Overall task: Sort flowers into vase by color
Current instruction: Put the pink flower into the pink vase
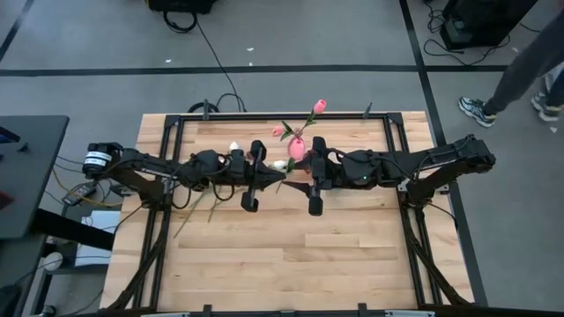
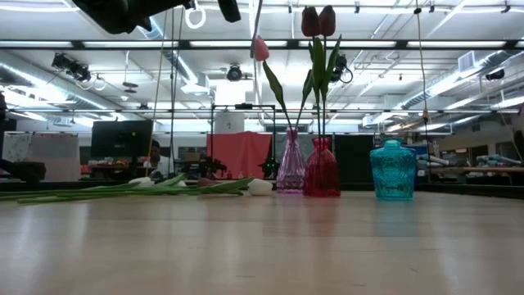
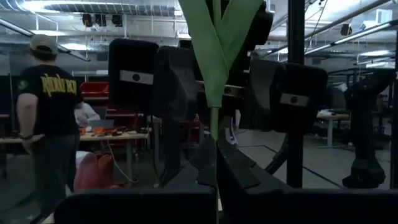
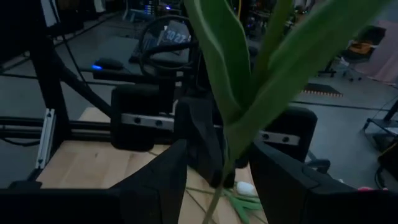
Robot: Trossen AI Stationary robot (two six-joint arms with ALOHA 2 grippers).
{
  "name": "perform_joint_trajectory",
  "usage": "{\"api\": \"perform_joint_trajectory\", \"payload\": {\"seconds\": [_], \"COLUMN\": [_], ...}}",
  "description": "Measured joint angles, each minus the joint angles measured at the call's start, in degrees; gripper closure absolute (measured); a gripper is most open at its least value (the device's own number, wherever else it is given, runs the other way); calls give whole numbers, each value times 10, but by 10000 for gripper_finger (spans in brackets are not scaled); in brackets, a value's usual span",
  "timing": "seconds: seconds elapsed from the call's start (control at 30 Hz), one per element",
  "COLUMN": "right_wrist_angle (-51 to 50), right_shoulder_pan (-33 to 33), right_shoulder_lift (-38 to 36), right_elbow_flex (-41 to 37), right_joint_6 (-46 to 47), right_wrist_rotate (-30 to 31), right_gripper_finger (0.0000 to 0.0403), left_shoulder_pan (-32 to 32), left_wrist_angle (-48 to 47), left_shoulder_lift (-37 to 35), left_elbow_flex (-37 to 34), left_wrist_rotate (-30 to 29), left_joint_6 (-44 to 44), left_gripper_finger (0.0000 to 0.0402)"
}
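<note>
Both arms meet high over the table's far middle. My left gripper is shut on the thin stem of an upright tulip with long green leaves. My right gripper faces it, open, one finger on either side of the same stem. The flower's head lies outside both wrist views. Other tulips lie flat on the table's left part, with a white head. A pink tulip stands in the pink vase, and dark red ones stand in the red vase. My left gripper pinches the stem just below the leaves between its two fingers, coming at it level from the table's left and lying across it. The flower is lifted clear and stands upright, its leaves rising above the fingers and the stem running on below.
A teal vase stands to the right of the red one in the low view, with no flower in it. The three vases sit near the table's far edge. A person stands in the room beyond, and another's legs show past the far right corner.
</note>
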Motion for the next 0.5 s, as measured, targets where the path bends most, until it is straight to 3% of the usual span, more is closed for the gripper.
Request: {"api": "perform_joint_trajectory", "payload": {"seconds": [0.13,0.37,0.5], "right_wrist_angle": [10,7,1], "right_shoulder_pan": [-2,-14,-22], "right_shoulder_lift": [0,0,0], "right_elbow_flex": [0,0,0], "right_joint_6": [-8,-12,-11], "right_wrist_rotate": [1,-2,1], "right_gripper_finger": [252,379,375], "left_shoulder_pan": [0,1,1], "left_wrist_angle": [-1,-20,-31], "left_shoulder_lift": [0,0,0], "left_elbow_flex": [-1,-1,-1], "left_wrist_rotate": [0,0,-2], "left_joint_6": [12,27,42], "left_gripper_finger": [397,384,342]}}
